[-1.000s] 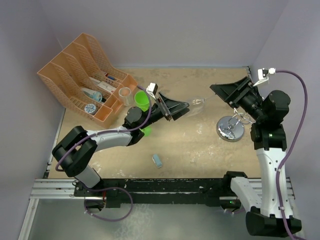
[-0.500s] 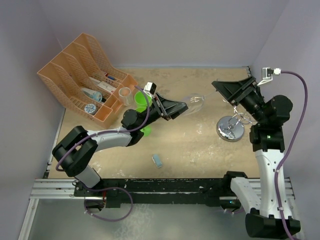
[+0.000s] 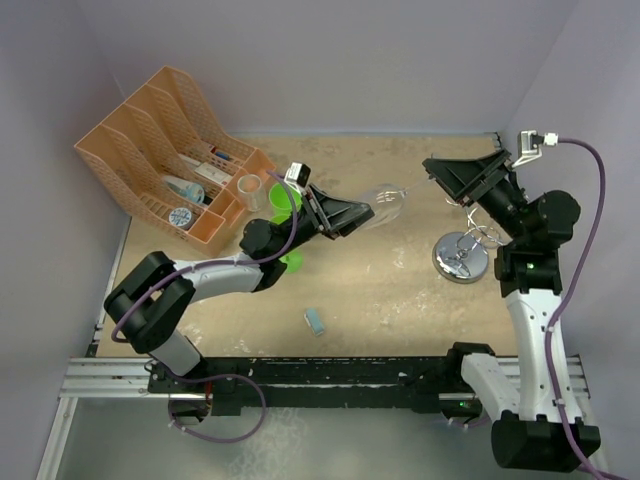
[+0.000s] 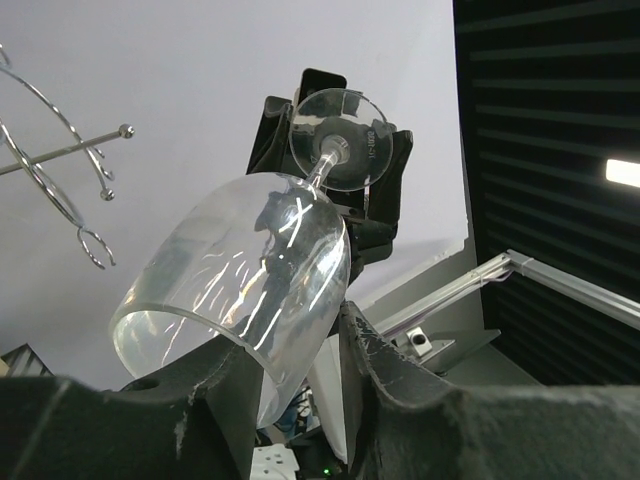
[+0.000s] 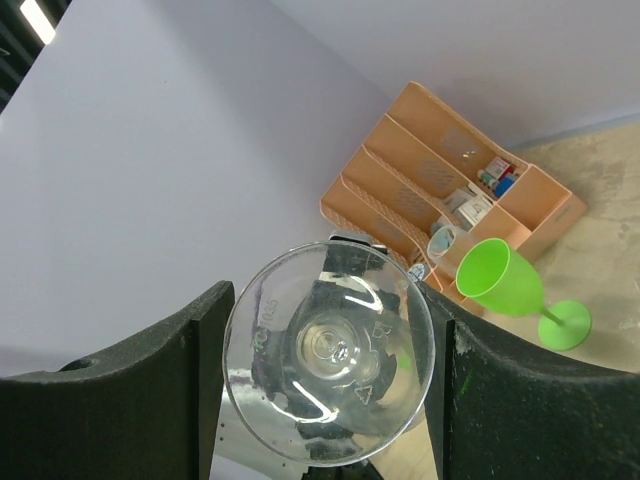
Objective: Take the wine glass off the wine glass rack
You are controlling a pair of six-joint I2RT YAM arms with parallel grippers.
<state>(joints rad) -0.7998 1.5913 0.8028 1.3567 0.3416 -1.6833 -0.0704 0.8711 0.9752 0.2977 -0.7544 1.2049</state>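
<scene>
My left gripper [image 3: 347,214] is part open, closing on the bowl of a clear wine glass [image 3: 385,199] that my right gripper holds tilted in the air, foot pointing toward the right arm. In the left wrist view the bowl [image 4: 240,290] sits between my fingers [image 4: 290,350]. The chrome wine glass rack [image 3: 462,255] stands on the table to the right, apart from the glass; its wire arms [image 4: 60,180] show in the left wrist view. My right gripper [image 3: 445,178] is closed on the glass's foot. That foot [image 5: 328,365] appears framed between its fingers [image 5: 330,310].
An orange file organizer [image 3: 170,150] with small items stands at the back left, also in the right wrist view [image 5: 440,170]. A green plastic wine glass [image 3: 285,202] and a clear cup [image 3: 249,187] stand beside it. A small blue object [image 3: 315,321] lies near the front.
My left gripper has moved a little up and begun to close at the clear glass's rim. My right gripper has risen and tilted slightly, staying closed on the glass's foot.
</scene>
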